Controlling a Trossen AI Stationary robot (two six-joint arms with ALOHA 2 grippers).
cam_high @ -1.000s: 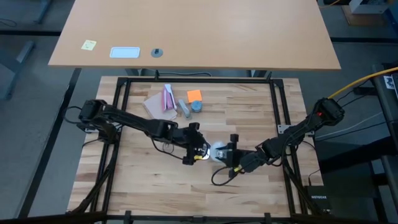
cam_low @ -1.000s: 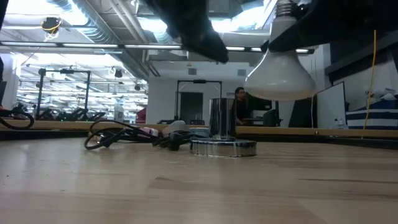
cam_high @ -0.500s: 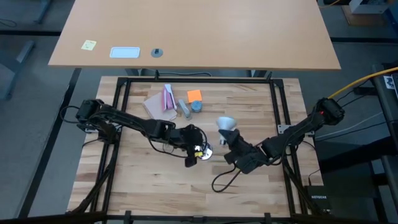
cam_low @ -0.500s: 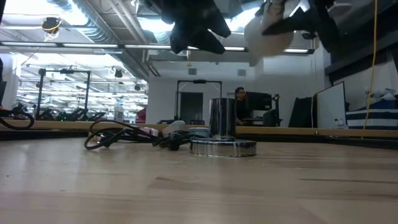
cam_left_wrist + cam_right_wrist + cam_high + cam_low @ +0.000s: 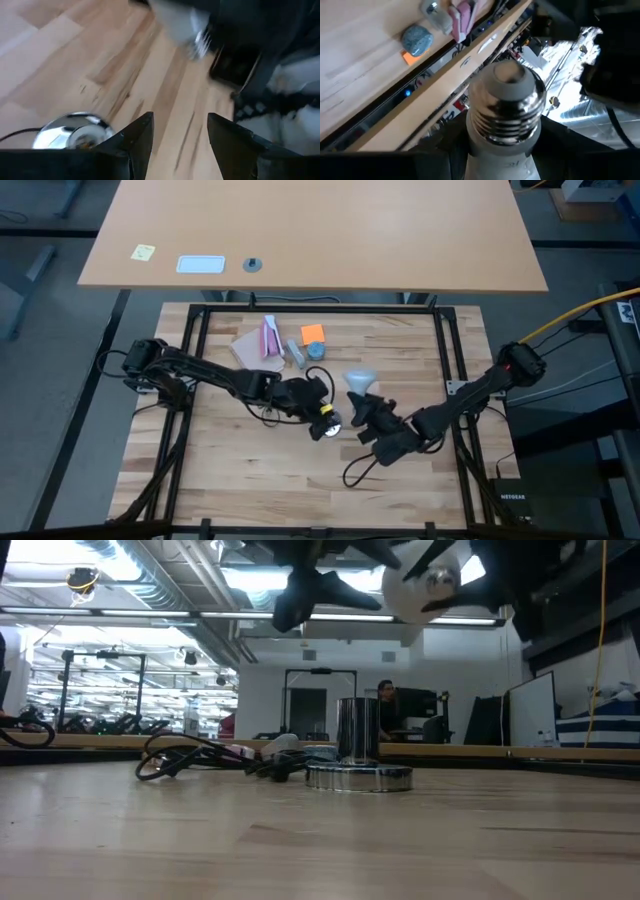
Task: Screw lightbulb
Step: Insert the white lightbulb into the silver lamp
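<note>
The right gripper (image 5: 372, 412) grasps the lightbulb (image 5: 360, 381) by its neck in mid-air above the surface (image 5: 250, 465) (threads exposed, probably for screwing in), while the left gripper (image 5: 176, 135) hovers unclenched and empty beside the socket (image 5: 326, 425).

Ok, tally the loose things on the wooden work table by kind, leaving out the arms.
Frosted white globe lightbulb: 1
Silver round socket with black cord: 1
Orange square pad: 1
Blue-grey round piece: 1
Pink packet: 1
Grey block-like piece: 1
Tan flat sheet: 1
Total: 7
</note>
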